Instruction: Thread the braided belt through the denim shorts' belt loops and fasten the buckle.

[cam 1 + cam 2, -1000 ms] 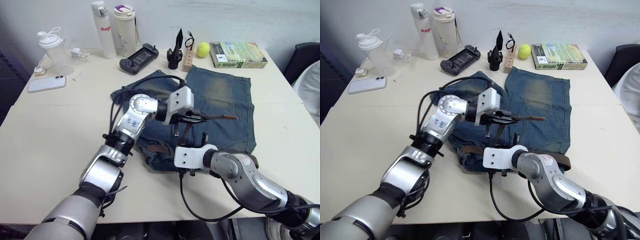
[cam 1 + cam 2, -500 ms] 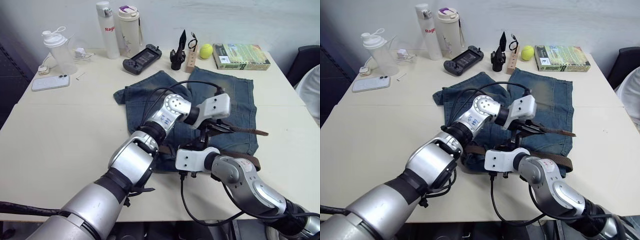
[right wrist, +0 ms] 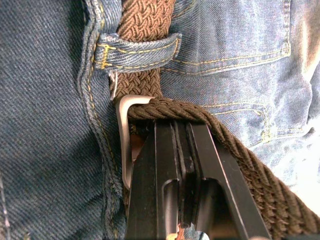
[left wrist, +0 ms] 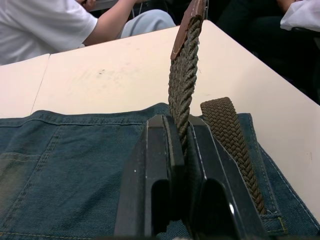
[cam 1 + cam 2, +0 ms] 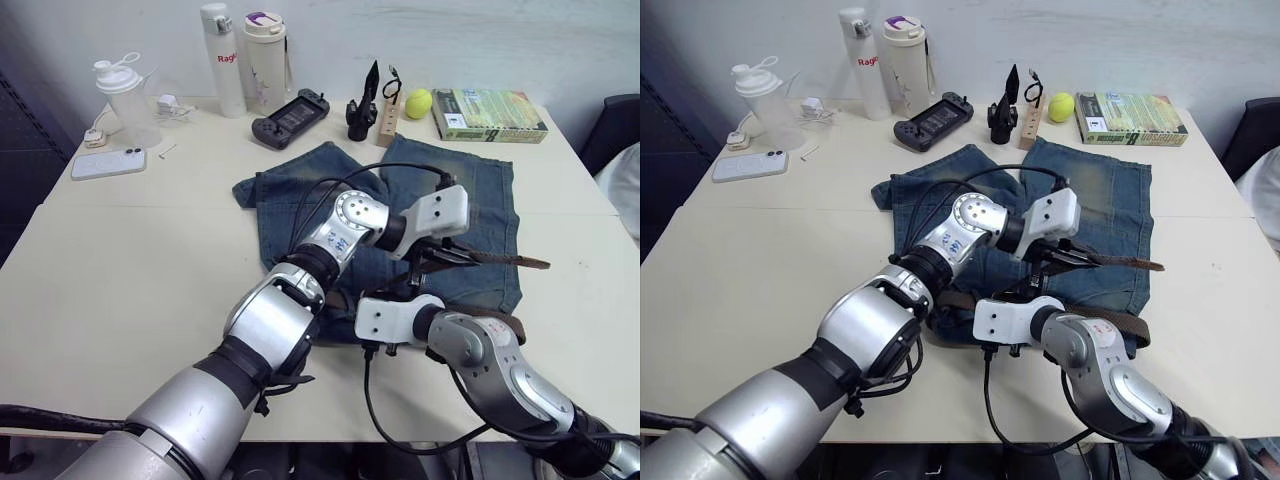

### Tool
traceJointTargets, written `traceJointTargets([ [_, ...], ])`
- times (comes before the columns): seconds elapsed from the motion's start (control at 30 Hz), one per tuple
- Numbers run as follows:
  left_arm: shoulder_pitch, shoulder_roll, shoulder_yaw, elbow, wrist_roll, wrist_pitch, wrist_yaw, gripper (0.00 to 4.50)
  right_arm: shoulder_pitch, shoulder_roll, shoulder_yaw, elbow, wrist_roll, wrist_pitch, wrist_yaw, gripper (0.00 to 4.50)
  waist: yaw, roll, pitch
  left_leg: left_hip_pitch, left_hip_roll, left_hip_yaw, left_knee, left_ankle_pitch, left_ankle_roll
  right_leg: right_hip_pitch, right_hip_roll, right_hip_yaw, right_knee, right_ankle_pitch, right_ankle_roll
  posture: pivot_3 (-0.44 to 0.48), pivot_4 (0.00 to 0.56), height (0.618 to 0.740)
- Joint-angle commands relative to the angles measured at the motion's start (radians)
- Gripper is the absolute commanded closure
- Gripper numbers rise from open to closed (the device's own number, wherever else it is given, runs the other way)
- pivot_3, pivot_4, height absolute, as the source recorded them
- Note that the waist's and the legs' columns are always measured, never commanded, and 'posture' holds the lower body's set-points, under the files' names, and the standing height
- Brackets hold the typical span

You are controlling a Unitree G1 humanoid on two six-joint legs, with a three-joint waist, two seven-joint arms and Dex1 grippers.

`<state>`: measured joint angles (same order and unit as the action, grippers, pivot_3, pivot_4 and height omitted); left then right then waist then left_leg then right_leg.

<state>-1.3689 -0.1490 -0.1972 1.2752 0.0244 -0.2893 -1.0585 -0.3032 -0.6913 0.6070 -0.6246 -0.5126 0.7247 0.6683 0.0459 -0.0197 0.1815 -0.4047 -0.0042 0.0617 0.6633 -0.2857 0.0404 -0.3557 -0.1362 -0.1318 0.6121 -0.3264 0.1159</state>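
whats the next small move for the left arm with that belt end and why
Probably keep drawing the belt out to the robot's right. The left gripper is shut on the dark-brown braided belt, its leather tip pointing away, while the right gripper is closed at the silver metal buckle beside a blue denim belt loop; slack remains.

Your cream table (image 5: 120, 260) carries the denim shorts (image 5: 470, 190), spread flat directly under both tools. Beyond the tools, along the far edge, you have a game controller (image 5: 291, 106), a tennis ball (image 5: 418, 102) and a green book (image 5: 495, 102). Well off to the left tool's side sit a white phone (image 5: 107, 163), a shaker bottle (image 5: 122, 88) and two tall bottles (image 5: 245, 55).
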Motion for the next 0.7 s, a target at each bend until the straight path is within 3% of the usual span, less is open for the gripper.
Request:
traceJointTargets([
  [0.03,0.005,0.062,0.066,-0.094,-0.031,-0.072,0.04,4.5,0.108,0.033,0.074,0.084,0.088,0.052,0.108,4.39,-0.002,0.002,-0.001,0.0,0.0,0.0,0.0,0.0,0.0,0.0,0.0,0.0,0.0,0.0,0.0,0.0,0.15,0.724],
  [0.17,0.087,0.169,0.087,-0.184,-0.045,-0.098,-0.008,4.5,0.11,0.062,0.002,0.062,0.099,0.087,0.106,4.39,-0.007,0.003,-0.002,0.0,0.0,0.0,0.0,0.0,0.0,0.0,0.0,0.0,0.004,0.0,0.0,0.0,0.15,0.724],
  [0.27,0.205,0.267,0.104,-0.364,-0.087,-0.063,-0.078,4.5,0.11,0.102,-0.089,0.032,0.13,0.131,0.089,4.39,-0.013,0.003,-0.001,0.0,0.0,0.0,0.0,0.0,0.0,0.0,0.0,0.0,0.005,0.0,0.0,0.0,0.15,0.724],
  [0.37,0.394,0.354,0.084,-0.681,-0.137,0.04,-0.136,4.5,0.094,0.216,-0.247,-0.015,0.203,0.24,0.048,4.39,-0.023,0.004,-0.001,-0.001,0.0,-0.001,0.0,0.0,0.0,-0.001,0.0,0.0,0.006,0.0,0.0,0.0,0.15,0.724],
  [0.5,0.54,0.424,0.064,-0.93,-0.142,0.169,-0.102,4.5,0.062,0.261,-0.407,-0.098,0.295,0.336,0.056,4.39,-0.017,0.006,0.001,-0.002,-0.001,-0.003,0.001,0.0,0.0,-0.001,0.0,0.0,0.007,0.0,0.0,0.0,0.15,0.724],
  [0.7,0.617,0.454,0.059,-1.07,-0.141,0.285,-0.034,4.5,0.013,0.259,-0.585,-0.24,0.458,0.509,0.094,4.39,-0.021,0.008,0.002,-0.003,-0.002,-0.003,0.001,0.0,0.0,-0.002,-0.001,0.0,0.007,0.0,0.0,0.0,0.15,0.724],
])
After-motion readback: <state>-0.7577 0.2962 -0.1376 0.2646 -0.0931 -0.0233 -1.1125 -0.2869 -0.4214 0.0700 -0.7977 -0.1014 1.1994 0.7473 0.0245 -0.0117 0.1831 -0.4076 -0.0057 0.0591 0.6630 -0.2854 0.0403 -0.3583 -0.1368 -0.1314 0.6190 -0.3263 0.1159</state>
